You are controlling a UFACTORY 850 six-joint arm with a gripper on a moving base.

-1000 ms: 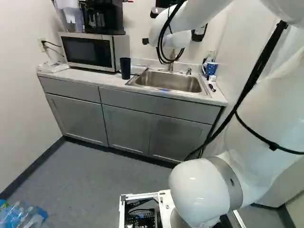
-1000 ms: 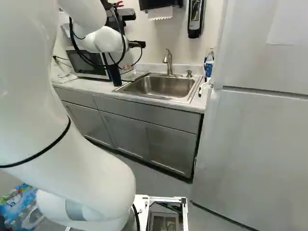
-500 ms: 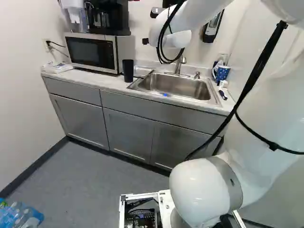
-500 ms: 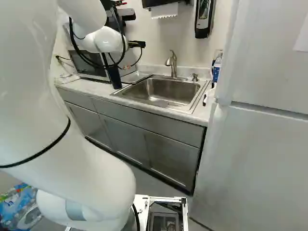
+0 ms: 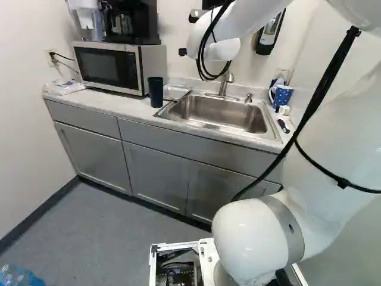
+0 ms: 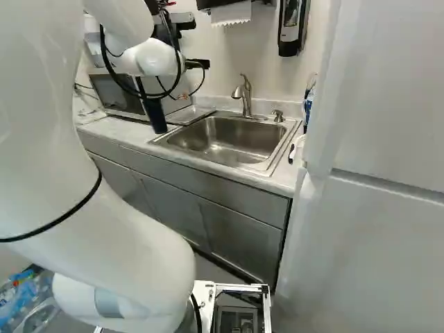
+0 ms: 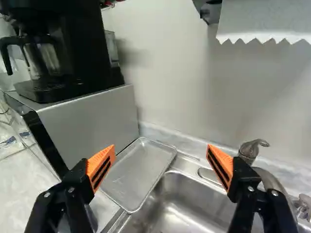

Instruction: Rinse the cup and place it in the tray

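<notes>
Cup (image 5: 155, 92) (dark one, taken as the target) is seen upright on the bench (image 5: 95, 100), upper left of centre in the left base view, between microwave (image 5: 110, 68) and sink (image 5: 220, 113). Dotted mug (image 5: 281, 95) at upper right of the same frame, probably to be left alone. Claw (image 7: 161, 150) is open, nothing gripped, pads (image 7: 101, 167) well apart. Tray (image 7: 138, 174) is seen ahead, in the gap between the fingers, at the sink's edge

Step in hand judged to be lining up for the cup grasp. Claw should be centred on the cup and lowered with the fingers astride it, so neither wall gets nudged. Microwave side and tray rim should be kept clear of the fingers. Pads should be closed evenly and gently around mid-height; a tall cup could be tipped by a high or one-sided touch. Straight lift advised before any shift towards the faucet (image 6: 246, 104)
</notes>
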